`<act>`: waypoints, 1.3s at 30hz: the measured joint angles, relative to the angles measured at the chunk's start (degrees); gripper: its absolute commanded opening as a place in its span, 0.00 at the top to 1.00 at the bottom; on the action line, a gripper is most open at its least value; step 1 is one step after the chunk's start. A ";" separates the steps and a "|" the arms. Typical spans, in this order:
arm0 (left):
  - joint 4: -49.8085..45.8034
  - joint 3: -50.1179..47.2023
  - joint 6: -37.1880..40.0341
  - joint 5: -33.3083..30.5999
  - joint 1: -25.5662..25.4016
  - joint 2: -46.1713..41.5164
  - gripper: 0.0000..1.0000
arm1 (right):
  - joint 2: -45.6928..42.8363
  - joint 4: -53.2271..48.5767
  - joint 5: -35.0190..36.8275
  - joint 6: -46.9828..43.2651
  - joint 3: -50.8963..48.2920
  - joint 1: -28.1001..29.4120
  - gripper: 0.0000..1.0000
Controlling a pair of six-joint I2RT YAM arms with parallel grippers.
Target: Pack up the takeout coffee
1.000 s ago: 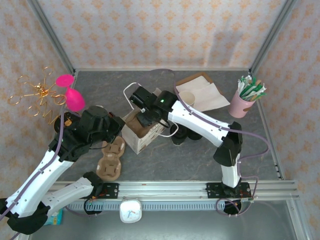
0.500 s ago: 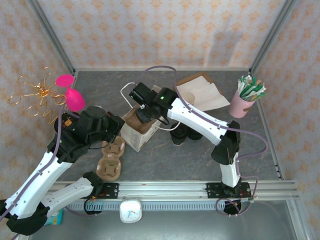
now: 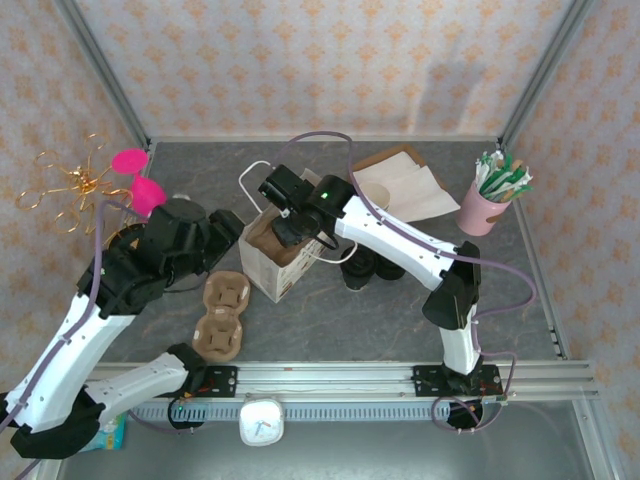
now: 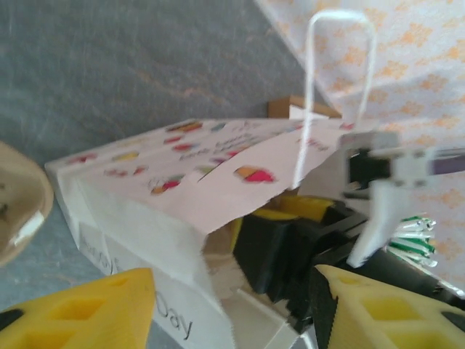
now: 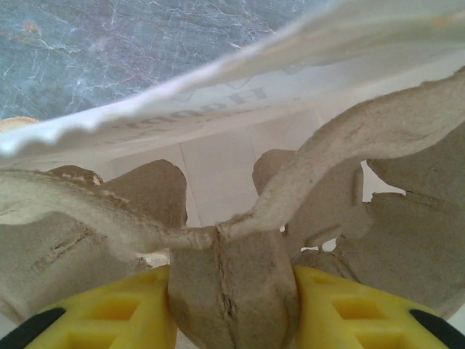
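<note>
Takeout coffee (image 3: 357, 272), its black lid showing, stands on the grey table (image 3: 400, 315) just right of the white paper bag (image 3: 266, 270), outside it and partly hidden under the right arm. The right end effector (image 5: 229, 291) reaches down into the bag's open mouth, its yellow fingers (image 5: 109, 316) closed on the middle ridge of a brown pulp cup carrier (image 5: 232, 269), which sits inside the bag's white walls. The left end effector (image 4: 232, 275) is at the bag's left side with its fingers (image 4: 80, 313) spread apart; the printed bag wall runs into the gap between them, with nothing pinched. A second pulp carrier (image 3: 222, 315) lies flat on the table near the bag's left corner. A pink cup of sticks (image 3: 488, 205) stands at the far right, well apart.
</note>
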 measured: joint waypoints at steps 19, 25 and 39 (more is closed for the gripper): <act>1.01 5.31 33.62 -2.23 0.11 16.85 0.47 | 0.00 -0.24 -0.59 0.22 -0.13 -1.33 0.58; 1.70 4.61 36.26 -1.42 2.10 17.25 0.52 | -0.50 -0.17 -1.55 0.22 -0.13 -1.62 0.58; 3.23 4.22 41.53 -0.17 6.58 20.15 0.73 | -0.74 -0.02 -2.67 0.22 -0.13 -1.62 0.58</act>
